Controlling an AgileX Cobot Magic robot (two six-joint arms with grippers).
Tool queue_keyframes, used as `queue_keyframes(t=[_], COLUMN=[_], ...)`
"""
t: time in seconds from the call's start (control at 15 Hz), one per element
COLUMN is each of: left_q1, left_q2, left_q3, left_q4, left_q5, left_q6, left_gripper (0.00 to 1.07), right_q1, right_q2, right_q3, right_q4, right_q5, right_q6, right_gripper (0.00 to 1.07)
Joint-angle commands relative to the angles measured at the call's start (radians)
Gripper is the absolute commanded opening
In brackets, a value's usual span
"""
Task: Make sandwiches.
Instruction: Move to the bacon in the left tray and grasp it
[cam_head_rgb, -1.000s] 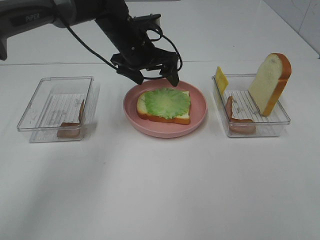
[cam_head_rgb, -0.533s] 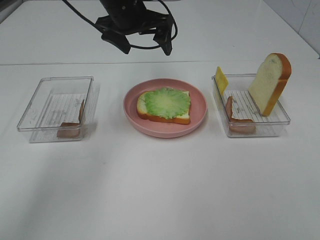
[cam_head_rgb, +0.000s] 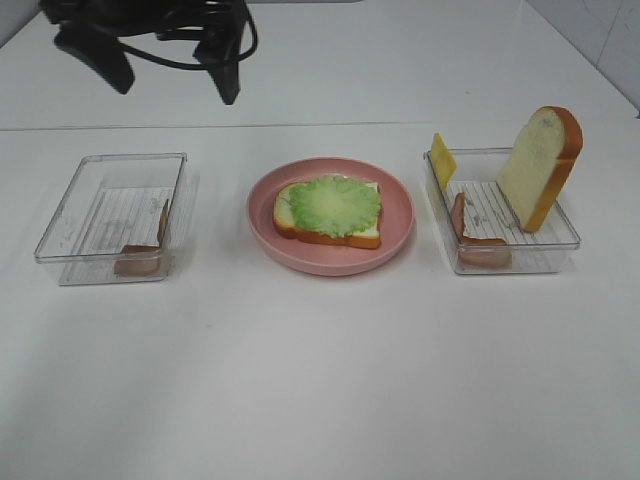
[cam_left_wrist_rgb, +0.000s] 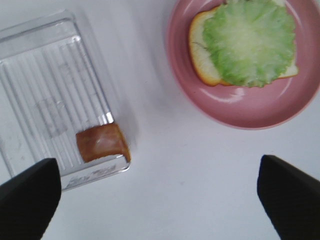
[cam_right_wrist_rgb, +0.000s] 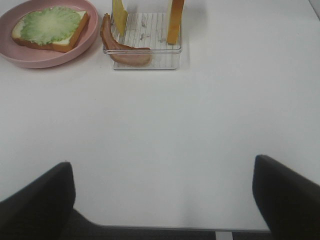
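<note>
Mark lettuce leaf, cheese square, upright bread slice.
green lettuce leaf (cam_head_rgb: 335, 205), exterior high view, leaf centre.
yellow cheese square (cam_head_rgb: 442, 160), exterior high view, its face.
upright white bread slice with orange-brown crust (cam_head_rgb: 528, 170), exterior high view, white face.

The left gripper (cam_head_rgb: 174, 88) moved away from the pink plate (cam_head_rgb: 330, 264). A second before, its fingertips hung just over the plate's far rim, close to the lettuce leaf (cam_head_rgb: 335, 205) on the bread slice (cam_head_rgb: 325, 240). Half a second later it had lifted clear and stood higher, behind the plate. After that it swung further to the left and ended high over the worktop (cam_head_rgb: 320, 380), beyond the far end of the left tray (cam_head_rgb: 60, 235). Most of its arm had passed out of the exterior view.
</note>
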Motion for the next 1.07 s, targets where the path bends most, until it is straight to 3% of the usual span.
queue_keyframes(t=[0.07,0.27,1.07], left_q1=[0.056,0.065,0.065], left_q2=[-0.005,0.06,0.27], left_q3=[0.067,0.074,0.077], left_q4=[0.004,-0.037,-0.029], left_q5=[0.092,0.091,0.094], left_q6=[-0.05,-0.06,-0.112], left_gripper=[1.02,1.02,1.02], right_q1=[-0.005,-0.005,-0.005], right_q2=[-0.028,-0.028,-0.028], right_q3=[0.003,0.003,0.003], right_q4=[0.006,0.006,0.006], right_q5=[-0.007,-0.007,-0.007], right_q6=[-0.011,-0.011,-0.011], right_gripper=[0.94,0.94,0.94])
